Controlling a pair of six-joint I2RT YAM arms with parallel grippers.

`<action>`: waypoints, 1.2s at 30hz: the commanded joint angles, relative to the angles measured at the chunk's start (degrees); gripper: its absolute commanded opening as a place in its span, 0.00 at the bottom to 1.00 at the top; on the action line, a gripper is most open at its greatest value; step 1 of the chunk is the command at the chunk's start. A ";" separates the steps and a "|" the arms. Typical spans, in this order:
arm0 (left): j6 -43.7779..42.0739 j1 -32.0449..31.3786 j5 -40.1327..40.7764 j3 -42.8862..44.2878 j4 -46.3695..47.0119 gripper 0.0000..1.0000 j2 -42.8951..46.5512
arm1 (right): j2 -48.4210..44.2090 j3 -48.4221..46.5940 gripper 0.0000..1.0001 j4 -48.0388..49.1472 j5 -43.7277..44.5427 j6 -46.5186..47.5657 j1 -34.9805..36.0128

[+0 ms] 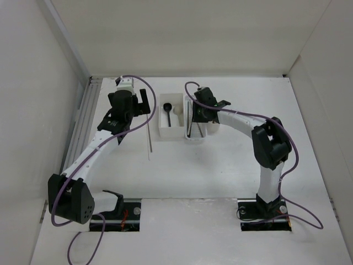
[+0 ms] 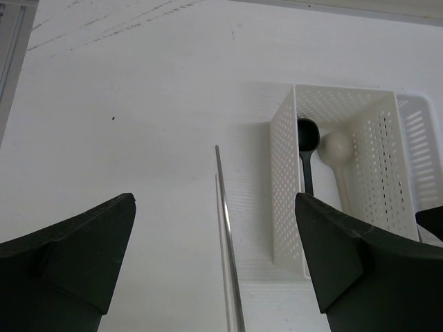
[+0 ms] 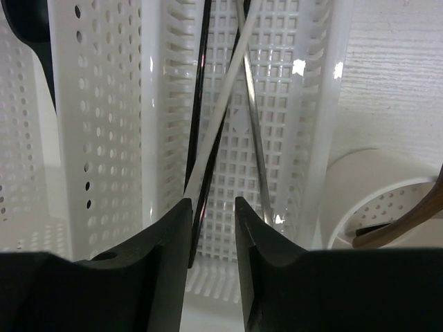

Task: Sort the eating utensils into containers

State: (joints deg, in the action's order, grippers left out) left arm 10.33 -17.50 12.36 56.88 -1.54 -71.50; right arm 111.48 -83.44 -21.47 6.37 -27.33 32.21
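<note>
While the left gripper [image 2: 214, 202] hangs with its jaws wide apart either side of the grey chopstick [image 2: 227, 256], that stick lies loose and flat on the table [image 2: 138, 104], just left of the white square box [image 2: 284, 180] that holds the black spoon [image 2: 306, 135] and the beige spoon [image 2: 337, 146]. Its long axis runs near to far, roughly parallel to the box wall, with one end toward the arm bases and the other toward the back wall.

The stick is thin and sits tight against the table, so closing fingers could ride over it or roll it sideways. A pinch away from its middle would probably let it swing. The right-hand finger is also close enough to the box to nudge it.

Over at the narrow perforated tray [image 3: 277, 104], the right gripper [image 3: 212, 204] shows only a slim gap between its jaws. A pale chopstick [image 3: 221, 104] and dark ones run down toward that gap. Whether it is clamped on any of them I cannot tell, and if it is, lifting would drag that stick back out
</note>
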 commanded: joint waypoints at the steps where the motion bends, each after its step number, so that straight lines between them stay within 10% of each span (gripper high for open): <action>1: -0.22 0.36 -0.32 -0.72 2.51 1.00 0.93 | -1.71 0.12 0.37 -0.06 -0.04 -1.06 0.05; 11: 2.51 0.36 -7.96 -5.55 2.51 1.00 -0.30 | -4.77 -3.83 0.38 -1.82 7.41 3.06 1.80; 19: 3.03 0.89 -8.32 -9.33 1.55 0.46 -3.98 | -9.87 -7.17 0.30 0.20 10.06 13.44 3.48; 24: 4.80 0.89 -7.09 -7.41 -4.26 0.30 -10.31 | -12.96 -6.57 0.31 1.60 10.59 16.17 4.00; 28: 2.33 0.89 -10.33 -7.40 -3.38 0.49 -13.04 | -14.54 -5.42 0.32 3.71 10.59 18.45 4.00; 36: 5.84 0.89 -7.44 -0.81 -10.50 0.33 -21.92 | -14.01 -5.95 0.32 4.95 10.34 22.06 2.69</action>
State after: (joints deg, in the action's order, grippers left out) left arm 14.37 -16.78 3.73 54.06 -8.95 -94.26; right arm 98.08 -88.33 -19.31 16.29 -7.38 35.51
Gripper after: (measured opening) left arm 0.337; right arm 0.319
